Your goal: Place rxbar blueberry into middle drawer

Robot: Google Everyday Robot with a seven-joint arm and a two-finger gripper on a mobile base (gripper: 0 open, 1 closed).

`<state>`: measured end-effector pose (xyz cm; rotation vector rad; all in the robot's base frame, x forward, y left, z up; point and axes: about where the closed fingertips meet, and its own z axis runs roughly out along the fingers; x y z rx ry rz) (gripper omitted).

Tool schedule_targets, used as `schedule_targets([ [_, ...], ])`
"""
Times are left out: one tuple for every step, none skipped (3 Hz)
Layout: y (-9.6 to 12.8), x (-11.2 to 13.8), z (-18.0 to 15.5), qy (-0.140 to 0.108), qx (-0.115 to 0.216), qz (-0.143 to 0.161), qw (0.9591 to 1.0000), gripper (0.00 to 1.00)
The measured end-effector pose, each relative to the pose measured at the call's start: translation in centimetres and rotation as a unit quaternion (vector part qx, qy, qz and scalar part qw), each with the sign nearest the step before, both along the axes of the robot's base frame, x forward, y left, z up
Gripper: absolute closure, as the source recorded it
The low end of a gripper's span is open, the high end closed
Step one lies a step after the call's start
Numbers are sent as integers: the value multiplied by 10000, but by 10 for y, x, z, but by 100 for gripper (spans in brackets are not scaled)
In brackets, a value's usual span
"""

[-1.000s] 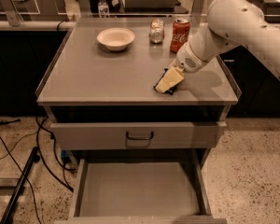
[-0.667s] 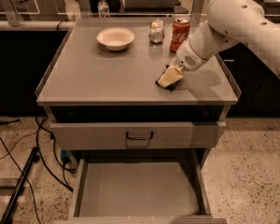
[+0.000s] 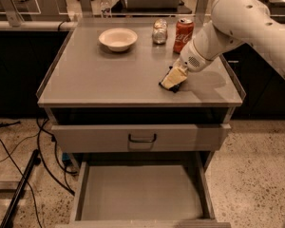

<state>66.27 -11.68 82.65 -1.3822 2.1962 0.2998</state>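
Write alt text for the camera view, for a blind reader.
The gripper of the white arm sits low on the grey cabinet top, over the dark rxbar blueberry, near the right edge. Below, the middle drawer stands pulled open and empty; a bowl and red can sit behind.

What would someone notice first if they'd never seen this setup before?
The big white arm reaching in from the right stands out, with its gripper down on the rxbar blueberry, a dark bar near the front right of the grey cabinet top. Below, the middle drawer is pulled wide out toward the camera. At the back of the top stand a white bowl and a red cola can.
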Motion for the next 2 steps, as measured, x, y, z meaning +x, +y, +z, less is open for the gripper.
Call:
schedule_targets([
  [-4, -20, 18, 28, 33, -12, 10000, 100],
  [-14, -58, 40, 18, 34, -28, 10000, 100],
])
